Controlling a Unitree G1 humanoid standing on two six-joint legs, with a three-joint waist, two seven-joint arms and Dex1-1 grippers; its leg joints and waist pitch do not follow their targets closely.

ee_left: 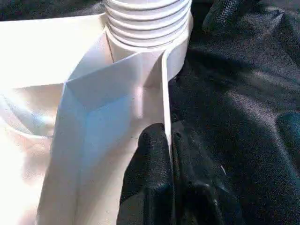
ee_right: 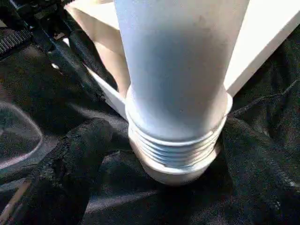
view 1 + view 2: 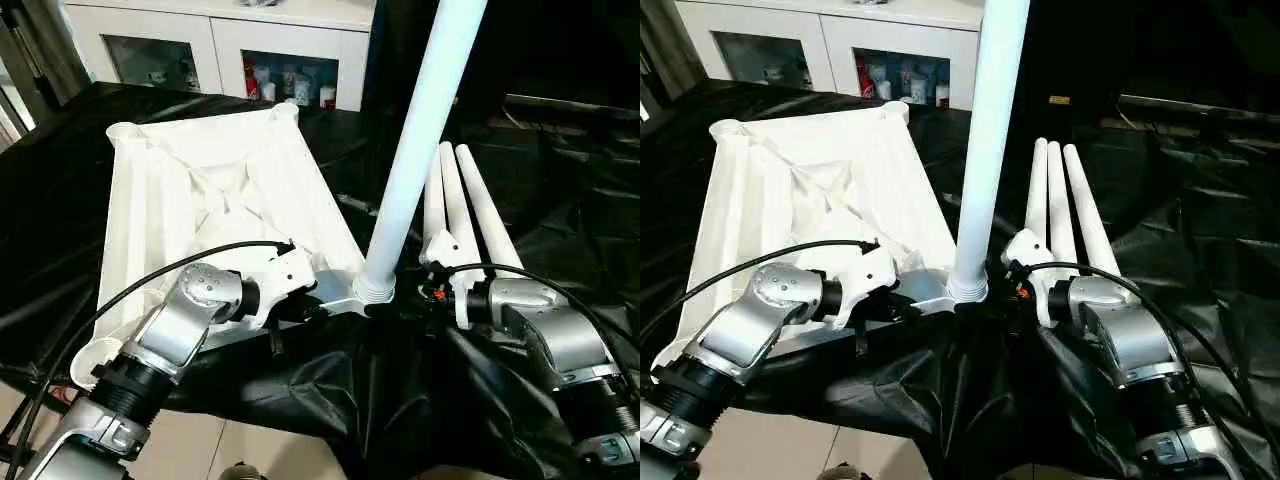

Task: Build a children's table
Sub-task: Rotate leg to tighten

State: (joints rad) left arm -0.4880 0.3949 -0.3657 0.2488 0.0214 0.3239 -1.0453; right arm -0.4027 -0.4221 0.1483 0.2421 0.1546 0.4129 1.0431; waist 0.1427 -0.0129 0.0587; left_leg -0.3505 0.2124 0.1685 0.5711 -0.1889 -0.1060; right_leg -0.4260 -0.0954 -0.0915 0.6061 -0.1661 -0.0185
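Note:
The white tabletop lies upside down on the black-draped table, ribs and round corner sockets facing up. One white leg stands upright in the near right socket, with several rings of its thread showing above the socket. My left gripper is shut on the tabletop's rim wall just beside that socket. My right gripper is open, its fingers on either side of the leg's threaded base with a dark gap beside one finger. Three more legs lie side by side on the cloth to the right.
The black cloth covers the work table and hangs over its near edge, with tiled floor below. A white cabinet stands behind the table. Black cables loop over both forearms.

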